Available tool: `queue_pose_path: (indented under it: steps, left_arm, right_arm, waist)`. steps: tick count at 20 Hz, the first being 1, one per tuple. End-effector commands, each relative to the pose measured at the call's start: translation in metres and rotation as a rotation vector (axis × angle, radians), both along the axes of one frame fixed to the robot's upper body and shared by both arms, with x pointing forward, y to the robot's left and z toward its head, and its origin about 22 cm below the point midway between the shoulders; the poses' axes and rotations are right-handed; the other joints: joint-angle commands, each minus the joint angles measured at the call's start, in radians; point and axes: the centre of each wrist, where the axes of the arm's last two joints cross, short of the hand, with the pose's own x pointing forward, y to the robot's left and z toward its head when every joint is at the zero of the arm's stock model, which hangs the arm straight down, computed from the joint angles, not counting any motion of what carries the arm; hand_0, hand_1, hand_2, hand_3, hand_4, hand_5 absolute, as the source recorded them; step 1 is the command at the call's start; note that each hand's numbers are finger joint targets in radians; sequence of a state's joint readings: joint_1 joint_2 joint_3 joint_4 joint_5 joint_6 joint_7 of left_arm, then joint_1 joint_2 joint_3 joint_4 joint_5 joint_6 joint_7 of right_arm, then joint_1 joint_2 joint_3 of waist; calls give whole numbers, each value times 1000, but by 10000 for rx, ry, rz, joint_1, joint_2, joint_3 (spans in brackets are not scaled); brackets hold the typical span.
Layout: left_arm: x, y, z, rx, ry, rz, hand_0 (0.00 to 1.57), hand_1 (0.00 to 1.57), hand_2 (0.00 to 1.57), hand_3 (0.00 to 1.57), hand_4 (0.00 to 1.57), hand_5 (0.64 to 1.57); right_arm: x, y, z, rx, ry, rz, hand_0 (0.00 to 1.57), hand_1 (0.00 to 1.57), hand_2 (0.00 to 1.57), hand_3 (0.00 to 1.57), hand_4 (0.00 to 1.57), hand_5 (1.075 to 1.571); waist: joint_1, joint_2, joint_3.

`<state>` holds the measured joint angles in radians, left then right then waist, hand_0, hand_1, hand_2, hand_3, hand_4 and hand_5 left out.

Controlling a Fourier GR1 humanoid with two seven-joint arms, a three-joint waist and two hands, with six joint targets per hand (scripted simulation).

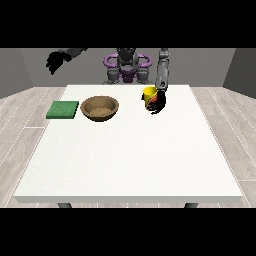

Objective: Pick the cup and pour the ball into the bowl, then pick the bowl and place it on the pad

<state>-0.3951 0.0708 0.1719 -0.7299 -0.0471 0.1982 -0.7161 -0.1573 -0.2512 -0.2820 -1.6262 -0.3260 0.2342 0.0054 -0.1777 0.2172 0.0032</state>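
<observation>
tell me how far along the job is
Nothing looks done yet. The hand at the view's right is at the yellow cup, which stands upright on the table. Left: pour into the bowl, then move the bowl onto the green pad, now bare beside it.

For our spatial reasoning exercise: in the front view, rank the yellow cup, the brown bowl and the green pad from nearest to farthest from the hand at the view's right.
1. Yellow cup, right at the hand at the view's right.
2. Brown bowl, mid-table, to the view's left.
3. Green pad, farthest left.
</observation>
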Motion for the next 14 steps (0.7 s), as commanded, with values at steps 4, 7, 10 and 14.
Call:
queue_pose_path:
  steps: [4, 7, 10, 14]
  left_arm:
    - [2, -12, -12, 889, 974, 714, 1286, 1286, 1571, 1571, 1391, 1447]
    - [21, -28, 14, 2093, 891, 33, 1276, 1276, 1571, 1571, 1391, 1436]
    - [27, -54, 21, 3308, 1384, 112, 1289, 1289, 1571, 1571, 1411, 1446]
    - [40, -84, 35, 6256, 822, 293, 1337, 1337, 1571, 1571, 1408, 1525]
  right_arm:
    - [-6, -29, 12, 82, 668, -55, 0, 0, 0, 149, 631, 1565]
    - [7, -66, 11, 258, 1118, -1046, 0, 0, 0, 269, 640, 1568]
    - [-3, -65, -14, 160, 1963, -852, 0, 0, 0, 327, 639, 1565]
    - [-3, -64, -31, 406, 2464, -905, 0, 0, 0, 250, 634, 1562]
  waist:
    - [-249, -583, -35]
    - [602, -1095, -23]
    - [467, -2182, -13]
    - [497, -2618, 26]
